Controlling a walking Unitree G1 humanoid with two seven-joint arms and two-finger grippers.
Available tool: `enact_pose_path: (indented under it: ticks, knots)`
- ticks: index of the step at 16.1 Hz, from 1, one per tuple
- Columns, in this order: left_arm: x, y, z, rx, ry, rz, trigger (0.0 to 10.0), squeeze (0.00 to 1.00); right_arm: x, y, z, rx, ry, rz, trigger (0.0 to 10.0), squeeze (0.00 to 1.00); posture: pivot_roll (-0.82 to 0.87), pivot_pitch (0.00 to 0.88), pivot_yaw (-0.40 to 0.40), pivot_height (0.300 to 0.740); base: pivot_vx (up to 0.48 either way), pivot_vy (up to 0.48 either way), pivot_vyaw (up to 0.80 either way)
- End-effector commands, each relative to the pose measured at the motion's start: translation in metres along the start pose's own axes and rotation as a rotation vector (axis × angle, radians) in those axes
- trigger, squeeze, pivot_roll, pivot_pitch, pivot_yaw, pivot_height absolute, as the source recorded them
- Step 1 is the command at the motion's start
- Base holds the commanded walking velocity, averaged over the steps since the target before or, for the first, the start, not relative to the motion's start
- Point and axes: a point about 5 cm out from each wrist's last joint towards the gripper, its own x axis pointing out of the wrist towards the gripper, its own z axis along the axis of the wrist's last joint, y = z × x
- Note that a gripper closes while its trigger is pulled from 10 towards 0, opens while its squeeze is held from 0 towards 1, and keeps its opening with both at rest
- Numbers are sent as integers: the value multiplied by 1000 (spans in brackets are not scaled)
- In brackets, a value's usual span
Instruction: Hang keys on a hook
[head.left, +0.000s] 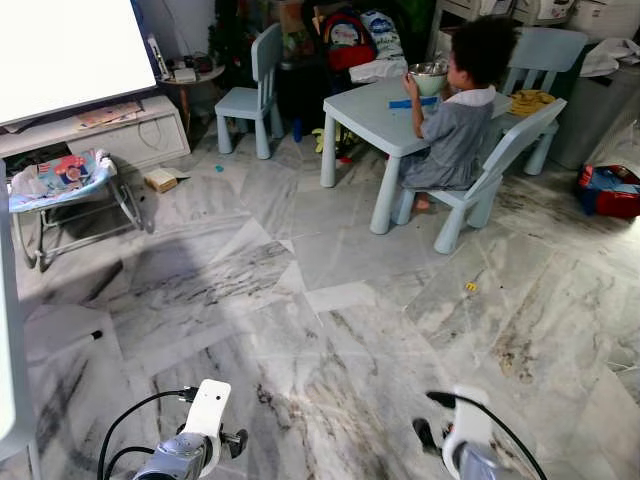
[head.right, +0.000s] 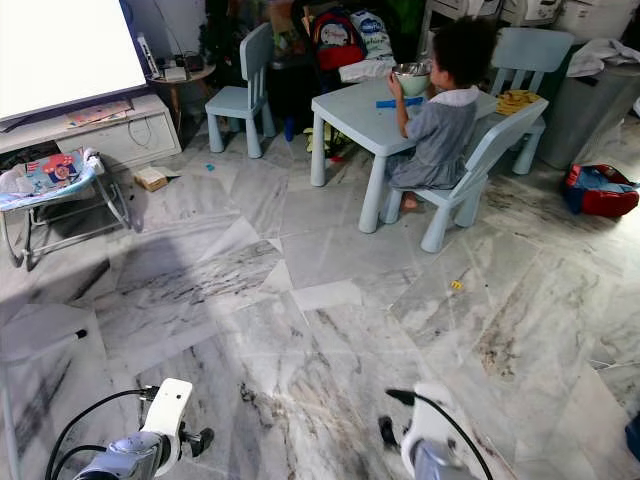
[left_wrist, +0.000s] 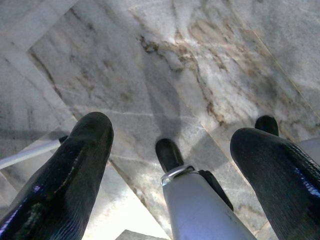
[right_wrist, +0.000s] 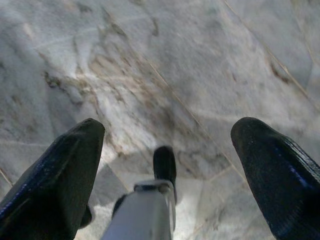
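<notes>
My left arm (head.left: 203, 428) and right arm (head.left: 466, 440) hang low at the bottom of the head views, over a grey marble floor (head.left: 330, 330). In the left wrist view, the left gripper (left_wrist: 175, 132) is open, its two black fingers (left_wrist: 75, 165) wide apart with only floor and my own leg beyond them. The right gripper (right_wrist: 170, 127) is likewise open and holds nothing, its fingers (right_wrist: 60, 170) pointing down at the marble.
A person (head.left: 455, 120) sits on a pale blue chair (head.left: 490, 175) at a pale blue table (head.left: 375, 115) ahead right. Another blue chair (head.left: 252, 95) stands behind. A baby bouncer (head.left: 65, 190) and white cabinet (head.left: 120, 135) are left, a red bag (head.left: 608, 190) right.
</notes>
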Motion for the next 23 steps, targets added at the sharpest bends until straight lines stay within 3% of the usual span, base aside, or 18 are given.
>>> enact_pose_path:
  ticks: [1,9,12,16,23]
  knots:
    - [-1,3,0,8,10,0,10000,0,0,-2,-1,28,7,-1,10000,0,-69,0,9,740,0,0,0]
    - [-1,5,-2,12,17,24,10000,0,0,3,8,41,11,106,10000,0,-54,0,1,740,0,0,0]
    - [-1,5,-2,24,19,23,10000,0,2,26,-2,22,18,124,10000,0,-60,0,7,740,0,0,0]
    - [-1,5,-2,27,20,26,10000,0,2,8,8,-69,-10,17,10000,0,-59,0,5,740,0,0,0]
    - [-1,4,-2,30,22,22,10000,0,2,12,4,-126,1,25,10000,0,-62,0,0,740,0,0,0]
